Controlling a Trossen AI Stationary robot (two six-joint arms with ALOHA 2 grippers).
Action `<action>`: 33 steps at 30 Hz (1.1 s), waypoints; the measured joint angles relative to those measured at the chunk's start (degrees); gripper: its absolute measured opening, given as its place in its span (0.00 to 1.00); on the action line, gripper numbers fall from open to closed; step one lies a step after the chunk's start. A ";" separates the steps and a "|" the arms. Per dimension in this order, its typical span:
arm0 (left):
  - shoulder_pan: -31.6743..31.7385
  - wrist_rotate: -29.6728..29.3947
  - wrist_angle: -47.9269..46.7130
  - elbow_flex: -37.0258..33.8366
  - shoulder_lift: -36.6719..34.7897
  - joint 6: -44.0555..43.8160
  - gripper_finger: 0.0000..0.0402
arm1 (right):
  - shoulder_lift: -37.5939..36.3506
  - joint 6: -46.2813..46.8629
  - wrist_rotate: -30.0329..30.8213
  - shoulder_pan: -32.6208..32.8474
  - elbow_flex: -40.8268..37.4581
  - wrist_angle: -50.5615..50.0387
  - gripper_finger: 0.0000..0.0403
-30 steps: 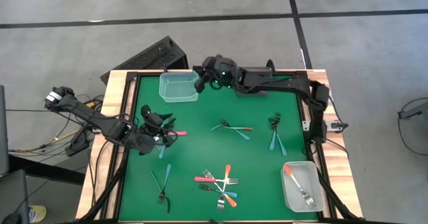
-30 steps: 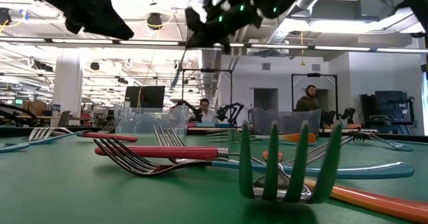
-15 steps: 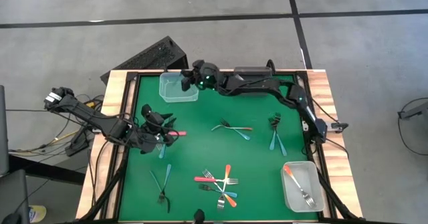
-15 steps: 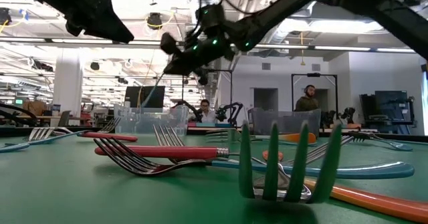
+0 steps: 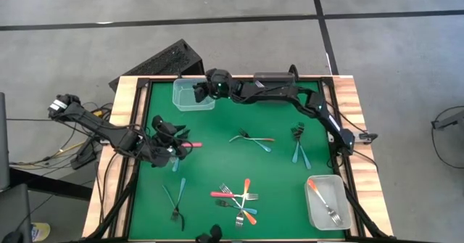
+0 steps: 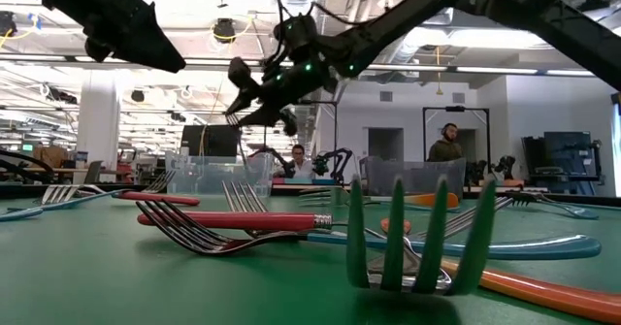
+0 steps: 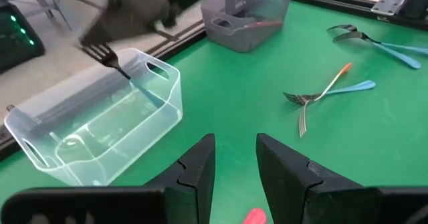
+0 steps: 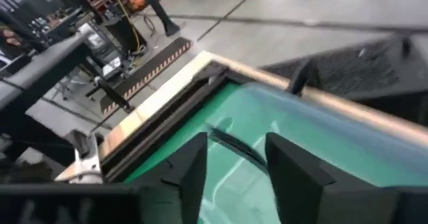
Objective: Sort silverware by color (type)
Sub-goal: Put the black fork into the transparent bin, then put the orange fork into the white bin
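My right gripper (image 5: 199,91) (image 8: 235,140) hangs open over the clear tub (image 5: 194,96) at the table's far left. A blue-handled fork (image 7: 127,73) slants in the air above that tub (image 7: 93,127), tines up at the fingertips and handle down, just coming free of the fingers. My left gripper (image 5: 177,140) (image 7: 235,140) hovers above the table's left part, fingers apart with nothing between their tips. Under it a red-handled fork (image 5: 191,145) lies flat on the green mat, its handle end (image 7: 254,216) showing through the gap.
Forks lie scattered on the mat: a crossed orange and blue pair (image 5: 254,139), blue ones at the right (image 5: 297,147), a mixed heap near the front (image 5: 238,199), blue ones front left (image 5: 176,198). A grey tub (image 5: 326,202) holds an orange fork; another grey tub (image 7: 247,17) stands far off.
My right gripper has gone toward the table's left edge along the far side, until it stands over the clear tub. There it is opening and letting go of the blue-handled fork, which had hung below its fingers and is just coming loose above the tub.
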 joint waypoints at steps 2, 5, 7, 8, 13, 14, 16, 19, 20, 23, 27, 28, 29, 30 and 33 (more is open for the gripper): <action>-0.46 -0.04 -0.82 0.00 0.00 -1.42 0.24 | -1.07 -1.84 0.66 -0.29 0.04 -1.82 0.48; -0.98 -0.13 -0.79 0.00 0.00 -2.17 0.24 | -2.08 -6.40 0.59 -0.44 0.01 -3.75 0.50; -1.11 -0.36 -0.72 0.00 0.00 -2.27 0.24 | -3.10 -9.17 -0.22 -0.30 0.01 -6.02 0.50; -1.12 -0.56 -0.70 0.00 0.00 -2.48 0.24 | -3.63 -10.04 -0.29 -0.07 -0.01 -7.51 0.50; -1.12 -0.54 -0.75 0.00 0.00 -2.90 0.24 | -5.64 -13.91 -0.30 0.90 -0.01 -13.19 0.47; -1.12 -0.52 -0.87 0.00 0.00 -2.93 0.24 | -6.07 -14.63 -0.28 1.24 -0.01 -14.91 0.47; -1.28 -0.04 -1.93 0.00 0.00 -3.07 0.24 | -7.14 -16.52 -0.26 1.72 -0.01 -19.30 0.46; -1.71 2.74 -4.37 0.00 0.00 -5.46 0.24 | -9.06 -19.77 -0.20 3.14 -0.88 -27.05 0.45; -2.17 3.46 -5.30 0.00 0.00 -6.58 0.24 | -9.77 -20.40 -0.22 3.80 -2.10 -28.83 0.45; -4.41 4.07 -7.31 0.00 0.11 -10.18 0.24 | -12.31 -20.70 -0.30 5.64 -8.29 -29.94 0.45; -7.75 1.90 -8.46 0.00 1.18 -14.23 0.24 | -18.39 -18.70 -0.31 8.22 -20.58 -23.15 0.45; -8.39 1.34 -8.45 0.00 1.62 -15.13 0.24 | -20.48 -17.87 -0.28 8.88 -23.89 -20.21 0.45; -8.93 0.79 -8.46 0.00 2.28 -16.11 0.24 | -22.66 -16.76 -0.26 9.60 -27.20 -17.96 0.45; -9.32 0.32 -8.44 0.00 3.07 -17.06 0.24 | -24.84 -15.68 -0.26 10.39 -30.60 -16.04 0.45; -9.84 -0.43 -8.02 -0.02 6.19 -19.05 0.24 | -31.32 -12.98 -0.16 13.14 -39.78 -8.75 0.45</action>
